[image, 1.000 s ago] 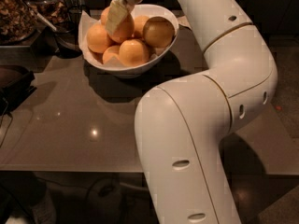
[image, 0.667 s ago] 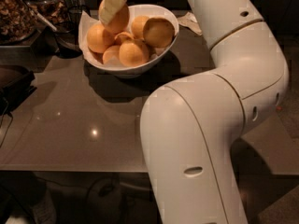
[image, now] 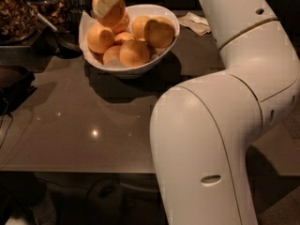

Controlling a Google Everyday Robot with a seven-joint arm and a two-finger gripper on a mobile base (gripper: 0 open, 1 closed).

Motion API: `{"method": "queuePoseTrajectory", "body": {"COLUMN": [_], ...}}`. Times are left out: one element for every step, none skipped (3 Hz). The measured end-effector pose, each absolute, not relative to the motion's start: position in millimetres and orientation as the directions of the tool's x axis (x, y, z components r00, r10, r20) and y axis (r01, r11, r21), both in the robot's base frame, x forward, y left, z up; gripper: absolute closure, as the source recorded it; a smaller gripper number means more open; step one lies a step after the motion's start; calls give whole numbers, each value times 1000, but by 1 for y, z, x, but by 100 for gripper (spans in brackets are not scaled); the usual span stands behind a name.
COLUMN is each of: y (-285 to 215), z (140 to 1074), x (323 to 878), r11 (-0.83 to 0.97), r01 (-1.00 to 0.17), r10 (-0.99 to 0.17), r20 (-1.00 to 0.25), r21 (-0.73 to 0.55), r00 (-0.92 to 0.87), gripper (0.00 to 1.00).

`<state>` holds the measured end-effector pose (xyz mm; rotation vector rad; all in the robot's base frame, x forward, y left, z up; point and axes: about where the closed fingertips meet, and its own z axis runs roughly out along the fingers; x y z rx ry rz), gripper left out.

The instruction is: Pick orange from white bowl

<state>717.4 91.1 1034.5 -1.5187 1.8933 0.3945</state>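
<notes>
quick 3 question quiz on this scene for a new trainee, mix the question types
1. True or false: the gripper is above the far left part of the white bowl.
2. What is the gripper closed on? A) a cup B) the orange C) a spoon
3. Fill in: in the camera view, the crumpled pale paper lies on the table to the ____ of the bowl.

Key: 1 true; 2 B; 3 right.
</notes>
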Motion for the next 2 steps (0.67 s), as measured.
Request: {"method": "queuePoseTrajectory", "body": {"y": [97, 90], "z": [1031, 1040], "x": [716, 704], "r11": [275, 311], "r01": [-949, -943], "r10": [-749, -723], "r20": [-653, -673], "r21": [-153, -117], "r00": [-112, -155], "gripper": [100, 100]}}
